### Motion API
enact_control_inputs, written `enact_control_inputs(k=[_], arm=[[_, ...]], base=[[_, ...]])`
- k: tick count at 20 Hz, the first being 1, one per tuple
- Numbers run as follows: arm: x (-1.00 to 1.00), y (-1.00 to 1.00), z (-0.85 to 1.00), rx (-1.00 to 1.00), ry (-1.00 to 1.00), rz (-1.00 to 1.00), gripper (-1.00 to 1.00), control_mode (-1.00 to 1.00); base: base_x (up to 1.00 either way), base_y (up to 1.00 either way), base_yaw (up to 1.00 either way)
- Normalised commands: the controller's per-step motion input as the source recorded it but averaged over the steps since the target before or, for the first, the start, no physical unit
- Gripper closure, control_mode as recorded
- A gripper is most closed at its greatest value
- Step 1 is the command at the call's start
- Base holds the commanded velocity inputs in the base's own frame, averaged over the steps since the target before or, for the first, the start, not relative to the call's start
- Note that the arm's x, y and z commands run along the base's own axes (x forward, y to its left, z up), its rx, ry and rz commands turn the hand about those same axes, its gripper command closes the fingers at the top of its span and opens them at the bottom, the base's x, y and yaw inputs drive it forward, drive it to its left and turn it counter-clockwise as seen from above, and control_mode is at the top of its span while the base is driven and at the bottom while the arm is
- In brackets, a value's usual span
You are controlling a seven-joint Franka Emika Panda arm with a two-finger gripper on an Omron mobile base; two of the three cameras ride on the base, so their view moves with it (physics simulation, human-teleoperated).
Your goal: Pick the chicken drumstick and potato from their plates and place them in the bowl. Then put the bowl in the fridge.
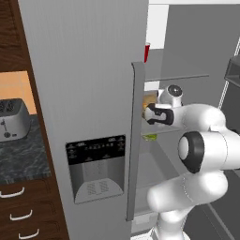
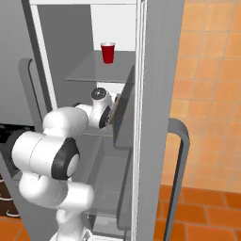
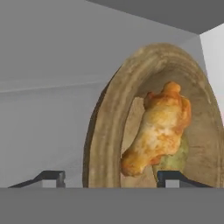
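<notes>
The white Franka arm reaches into the open tall grey stainless-steel fridge (image 1: 93, 93), whose door carries a long vertical handle (image 1: 136, 140) and a black dispenser panel (image 1: 96, 150). In the hand view, the round tan-brown wooden bowl (image 3: 105, 144) with its thick rim sits close before the camera, rolled to appear on edge because the hand is turned. Inside it lies the orange-golden browned chicken drumstick (image 3: 159, 129), its tapered end toward the lower left of that view, and tucked behind and partly under it is the lumpy pale green potato (image 3: 177, 157), only a sliver of which shows. The 2 dark finger tips of the gripper (image 3: 109, 177) stand spread apart, one tip to the left of the bowl's rim and the other over the bowl's inside; the rim lies between them with a clear gap on each side, so the claw is open and pinches nothing. In the left base view a slice of the bowl (image 1: 149, 104) shows on a middle shelf of the fridge, just past the door edge and in front of the hand. A small red cup (image 2: 108, 52) stands on the glass shelf (image 2: 89, 70) above.
</notes>
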Motion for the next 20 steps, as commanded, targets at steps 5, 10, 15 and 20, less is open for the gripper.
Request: enact_control_inputs(k=[5,10,15,20], arm=[[-0.42,-0.07,0.41,0.00,-0.19,0.00,-1.00,-1.00],[-0.71,-0.01,0.91,0.00,-0.02,-0.05,-1.00,-1.00],[-0.95,0.00,0.32,0.00,0.00,-0.08,-1.00,-1.00],[-0.81,0.00,0.75,0.06,0.13,-0.06,-1.00,-1.00]], base=[[0.00,0.00,0.00],[0.00,0.00,0.00],[0.00,0.00,0.00],[0.00,0.00,0.00]])
